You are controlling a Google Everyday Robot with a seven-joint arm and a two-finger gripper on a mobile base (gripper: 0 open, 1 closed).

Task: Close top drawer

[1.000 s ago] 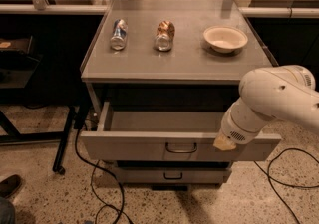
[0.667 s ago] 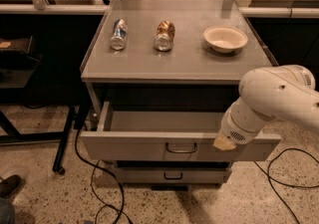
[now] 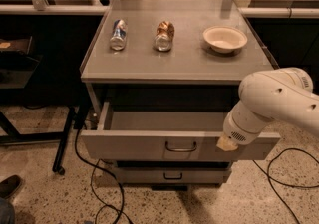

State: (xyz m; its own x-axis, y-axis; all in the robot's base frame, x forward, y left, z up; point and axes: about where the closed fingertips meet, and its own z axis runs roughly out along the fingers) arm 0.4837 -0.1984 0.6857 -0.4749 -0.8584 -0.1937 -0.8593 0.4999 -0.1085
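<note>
- Speckled stone floor lies under a grey metal cabinet, with dark desks behind.
- The gripper is seen low at the right, at the end of the white arm. Only a tan tip is shown, pressed against the front panel of the top drawer. Whether it is apart or together cannot be told.
- The top drawer is pulled out, and its front stretches away to the left of the gripper, with the wire handle just to the left.
- A shallower drawer front is set below and to the left.
- Above and beyond the gripper, a cream bowl is placed on the cabinet top.
- Further left, two cans are laid on their sides: a brown can and a blue-and-silver can. Their labels cannot be read.
- Black cables are trailed on the floor, well away to the lower left.
</note>
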